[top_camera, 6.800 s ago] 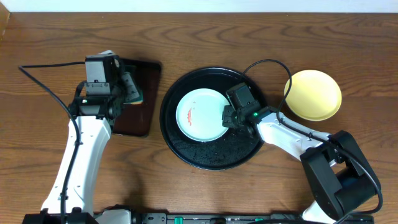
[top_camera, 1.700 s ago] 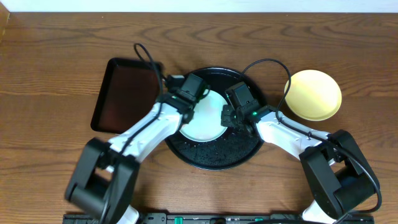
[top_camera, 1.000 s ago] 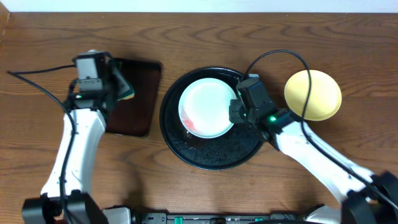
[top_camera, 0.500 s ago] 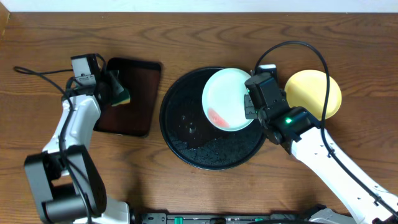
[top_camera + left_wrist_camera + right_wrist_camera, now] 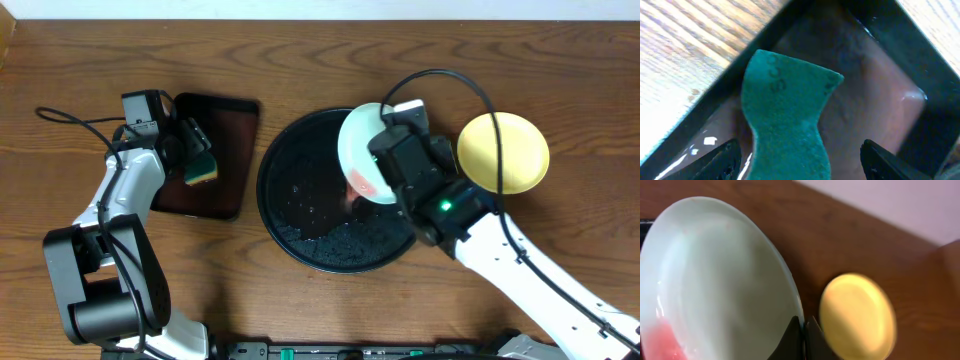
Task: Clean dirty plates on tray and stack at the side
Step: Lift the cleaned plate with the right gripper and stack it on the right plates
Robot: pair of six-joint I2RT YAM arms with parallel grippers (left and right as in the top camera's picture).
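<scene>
Here, on the wooden table (image 5: 320, 60), the right arm (image 5: 520, 270) reaches from the near right corner slantwise toward the middle. Its hand (image 5: 803, 326) is clenched on the rim of a pale bluish-white plate (image 5: 358, 150).

The left arm (image 5: 120, 200) runs from the near left corner toward the far left, where its hand (image 5: 800, 162) hangs over the dark rectangular tray (image 5: 230, 150). Its fingers (image 5: 725, 160) are spread wider than the teal sponge (image 5: 785, 115) between them, with a gap showing on one side.

The round black tray (image 5: 300, 215) lies mid-table, glossy and speckled with drops. The rectangular tray sits just beside it toward the left edge, not touching.

The yellow plate (image 5: 503, 152) rests flat on the table toward the right edge, close to the right arm's cable (image 5: 480, 100).

The pale plate is held steeply tilted above the far right part of the round tray, with a red-orange smear (image 5: 360, 185) on its lower side.

In view: two arms, two trays, two plates, one sponge.
</scene>
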